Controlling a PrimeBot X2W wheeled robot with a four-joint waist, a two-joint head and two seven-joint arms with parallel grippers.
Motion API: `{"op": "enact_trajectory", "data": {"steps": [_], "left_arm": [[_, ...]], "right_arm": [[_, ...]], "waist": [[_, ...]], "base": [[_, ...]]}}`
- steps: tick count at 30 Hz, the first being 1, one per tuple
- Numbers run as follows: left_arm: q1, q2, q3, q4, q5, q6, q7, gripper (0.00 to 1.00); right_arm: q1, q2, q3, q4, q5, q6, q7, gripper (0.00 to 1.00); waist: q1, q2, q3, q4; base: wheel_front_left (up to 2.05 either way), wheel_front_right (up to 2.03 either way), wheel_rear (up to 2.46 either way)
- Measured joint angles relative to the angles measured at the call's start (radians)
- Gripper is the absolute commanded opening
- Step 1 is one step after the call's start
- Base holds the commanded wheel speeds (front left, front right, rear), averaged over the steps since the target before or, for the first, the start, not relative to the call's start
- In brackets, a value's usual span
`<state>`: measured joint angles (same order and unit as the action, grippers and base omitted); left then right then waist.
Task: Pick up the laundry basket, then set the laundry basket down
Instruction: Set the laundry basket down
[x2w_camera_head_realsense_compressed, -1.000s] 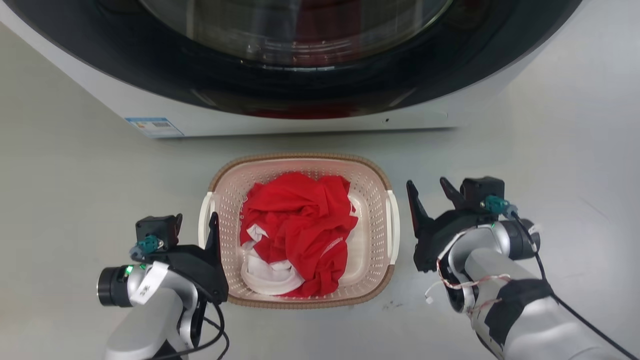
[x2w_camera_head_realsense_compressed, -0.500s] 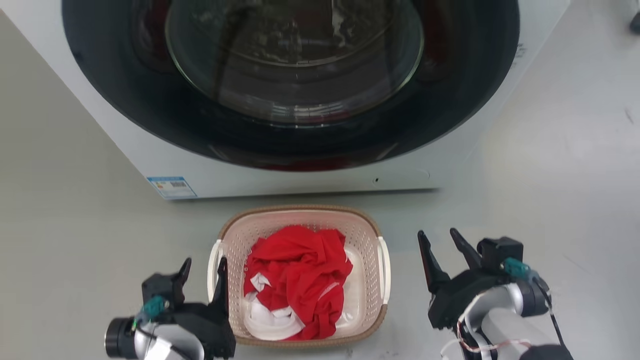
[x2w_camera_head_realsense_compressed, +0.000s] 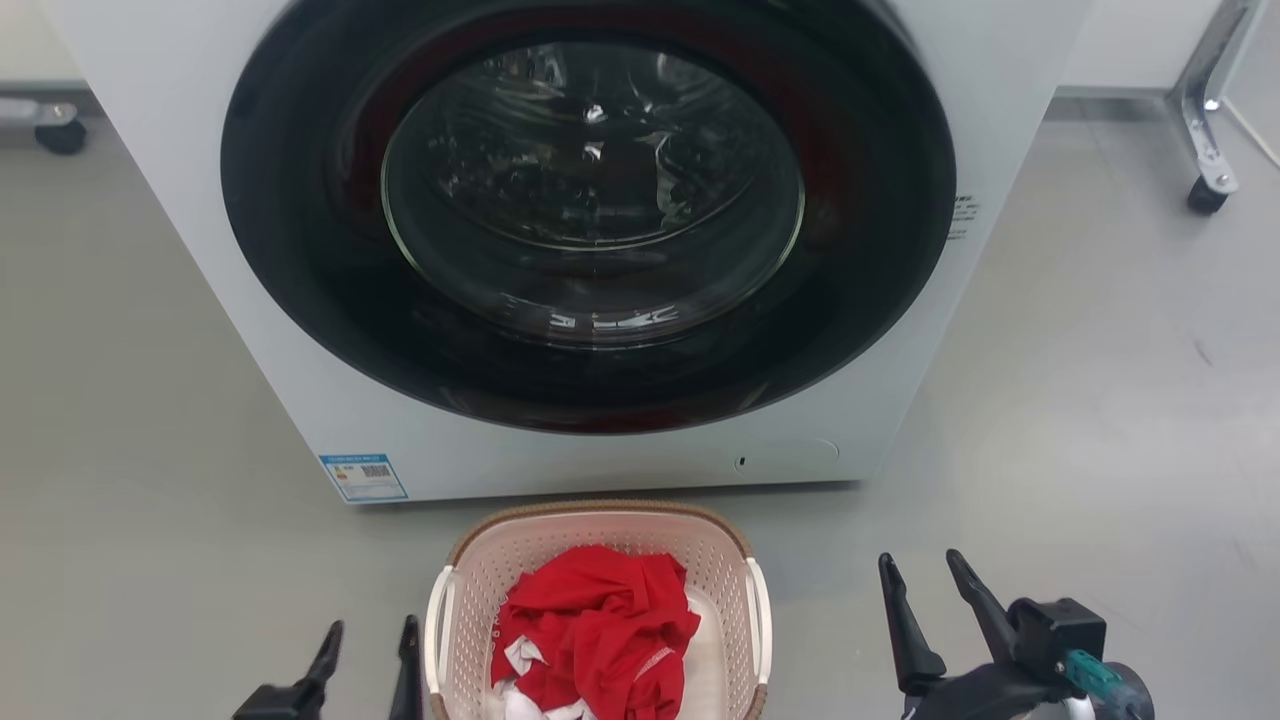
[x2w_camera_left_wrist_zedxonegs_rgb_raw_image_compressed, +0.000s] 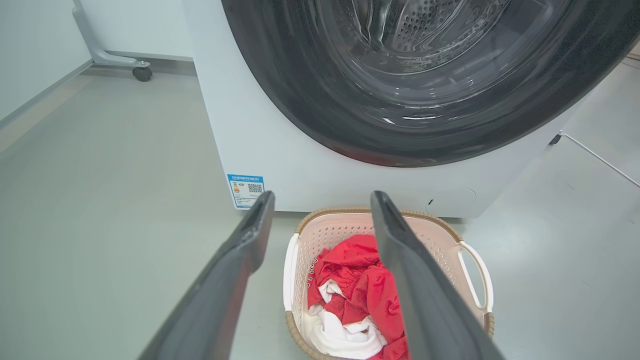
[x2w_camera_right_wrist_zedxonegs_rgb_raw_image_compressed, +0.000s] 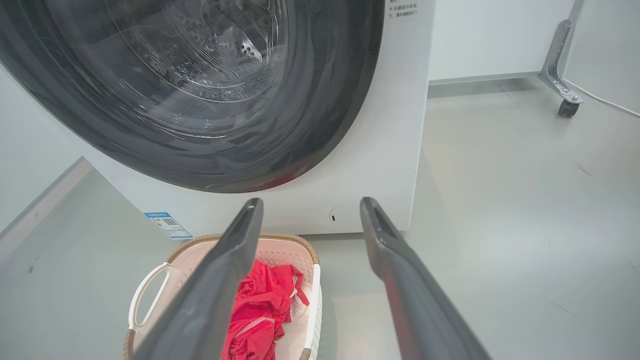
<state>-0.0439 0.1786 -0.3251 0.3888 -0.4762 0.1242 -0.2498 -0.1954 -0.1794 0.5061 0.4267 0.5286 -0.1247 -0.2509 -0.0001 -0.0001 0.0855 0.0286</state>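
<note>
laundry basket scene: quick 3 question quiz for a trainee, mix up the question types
1. True or false: the laundry basket stands on the floor just in front of the washing machine.
2. What lies in the basket? A) red and white clothes B) blue towels C) nothing
3. Fill in: the left gripper and the right gripper sit either side of the basket, both with fingers ____ (open/shut) and holding nothing.

Key: 1 true; 2 A; 3 open.
</note>
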Motion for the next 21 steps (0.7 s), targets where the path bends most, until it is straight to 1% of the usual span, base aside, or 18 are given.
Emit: {"op": "enact_trajectory", "data": {"steps": [2, 5, 6, 9, 12, 21], "left_arm": [[0.054, -0.004, 0.051, -0.054, 0.035, 0.000, 0.000, 1.00], [0.103, -0.025, 0.095, -0.109, 0.066, 0.000, 0.000, 1.00], [0.139, -0.033, 0.118, -0.145, 0.083, 0.000, 0.000, 1.00], [0.187, -0.051, 0.147, -0.189, 0.119, 0.000, 0.000, 1.00], [0.217, -0.062, 0.156, -0.236, 0.139, 0.000, 0.000, 1.00], [0.259, -0.074, 0.165, -0.316, 0.198, 0.000, 0.000, 1.00]], "right_arm": [[0.051, 0.004, -0.042, -0.060, -0.048, 0.000, 0.000, 1.00], [0.103, 0.013, -0.075, -0.118, -0.098, 0.000, -0.001, 1.00], [0.134, 0.020, -0.098, -0.156, -0.121, 0.000, -0.001, 1.00], [0.181, 0.029, -0.131, -0.205, -0.164, 0.000, -0.001, 1.00], [0.227, 0.037, -0.159, -0.253, -0.197, -0.001, -0.001, 1.00], [0.284, 0.055, -0.198, -0.336, -0.274, -0.003, -0.001, 1.00]], "waist": [[0.0000, 0.0000, -0.025, -0.004], [0.0000, 0.0000, -0.046, -0.008], [0.0000, 0.0000, -0.057, -0.013], [0.0001, 0.0000, -0.069, -0.021], [0.0000, 0.0000, -0.075, -0.029], [0.0001, 0.0001, -0.088, -0.038]], "base": [[0.00, 0.00, 0.00], [0.00, 0.00, 0.00], [0.00, 0.00, 0.00], [0.00, 0.00, 0.00], [0.00, 0.00, 0.00], [0.00, 0.00, 0.00]]}}
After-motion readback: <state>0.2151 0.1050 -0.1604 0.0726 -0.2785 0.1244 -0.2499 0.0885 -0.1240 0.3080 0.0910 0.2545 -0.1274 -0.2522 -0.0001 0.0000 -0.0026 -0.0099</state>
